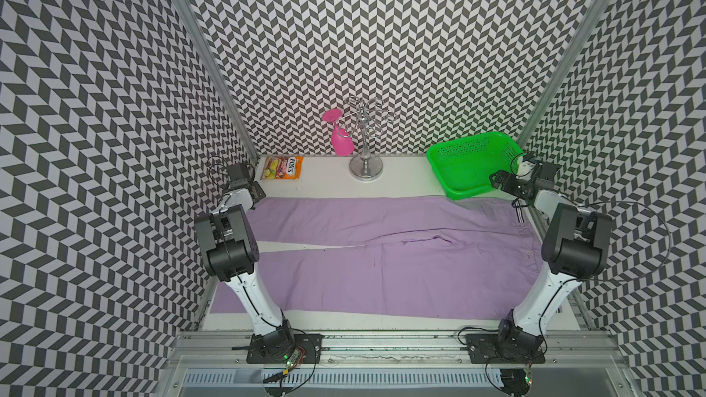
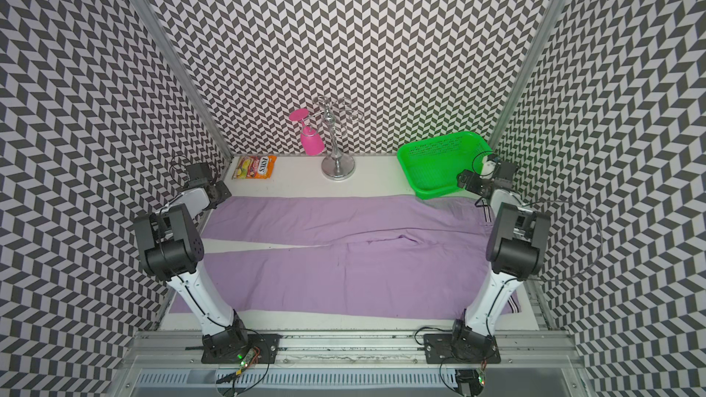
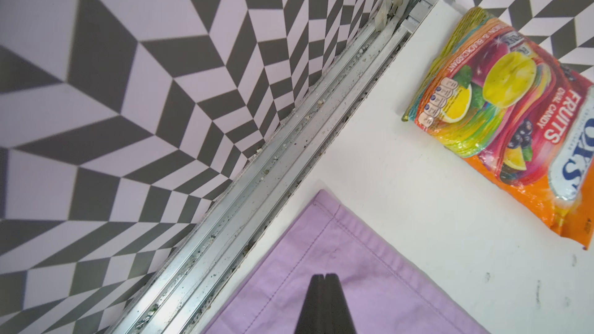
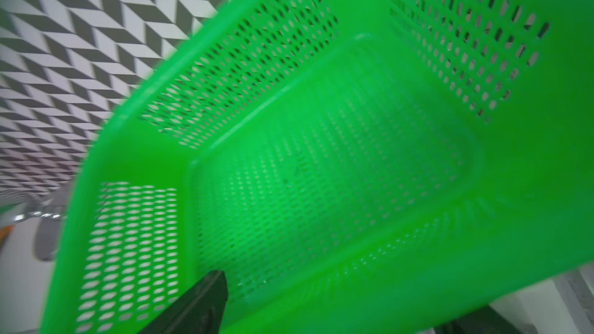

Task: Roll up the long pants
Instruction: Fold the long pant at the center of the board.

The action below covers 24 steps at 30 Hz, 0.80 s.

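Left claw [image 3: 324,276]: closed and apparently empty, poised over the far-leg hem corner of the large lilac cloth long pants [image 1: 382,273]. The pants lie flat across the white table [image 1: 401,181], hems toward my left and waist toward my right, so a roll could start from the hems.

Right claw [image 1: 498,181]: wide open at the near rim of the green perforated plastic basket [image 1: 473,147]. The wrist view is blurred, so contact is uncertain. The basket's near corner overlaps the pants' far edge, and I judge it must clear first.

Room: bare table lies behind, between the orange candy bag [image 1: 282,167] and the chrome stand [image 1: 366,139]. The aluminium side rail [image 3: 257,187] runs just beside the hem.
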Available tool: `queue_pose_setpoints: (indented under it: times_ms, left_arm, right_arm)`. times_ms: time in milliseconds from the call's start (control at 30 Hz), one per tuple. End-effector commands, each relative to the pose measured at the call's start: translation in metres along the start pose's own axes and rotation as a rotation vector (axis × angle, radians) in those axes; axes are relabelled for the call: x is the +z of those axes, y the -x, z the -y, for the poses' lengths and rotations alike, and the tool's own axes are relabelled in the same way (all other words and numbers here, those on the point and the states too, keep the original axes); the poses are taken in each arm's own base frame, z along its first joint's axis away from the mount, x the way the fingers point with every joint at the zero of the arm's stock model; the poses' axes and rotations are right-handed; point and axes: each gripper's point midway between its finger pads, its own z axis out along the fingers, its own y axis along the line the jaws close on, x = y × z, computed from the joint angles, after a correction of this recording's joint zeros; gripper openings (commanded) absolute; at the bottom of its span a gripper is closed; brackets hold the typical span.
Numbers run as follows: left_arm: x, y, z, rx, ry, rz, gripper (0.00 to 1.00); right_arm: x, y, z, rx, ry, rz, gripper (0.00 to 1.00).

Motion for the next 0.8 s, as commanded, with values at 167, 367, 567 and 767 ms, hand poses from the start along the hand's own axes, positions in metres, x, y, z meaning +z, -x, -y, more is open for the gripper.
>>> queue_pose_setpoints:
  times_ms: [167, 367, 567, 767]
  left_arm:
    - [-0.020, 0.019, 0.012, -0.047, -0.075, 0.072, 0.12]
    - [-0.018, 0.002, 0.010, -0.077, -0.075, 0.048, 0.26]
    - [-0.019, -0.010, 0.005, -0.094, -0.068, 0.039, 0.33]
    - [-0.020, -0.016, 0.004, -0.100, -0.072, 0.037, 0.35]
  right_arm:
    - [-0.053, 0.017, 0.044, 0.106, 0.007, 0.141, 1.00]
    - [-0.034, -0.014, 0.085, 0.128, -0.104, 0.049, 0.99]
    - [0.000, -0.030, 0.096, 0.146, -0.071, -0.044, 0.98]
    - [0.034, -0.046, 0.099, 0.111, -0.129, -0.166, 0.88]
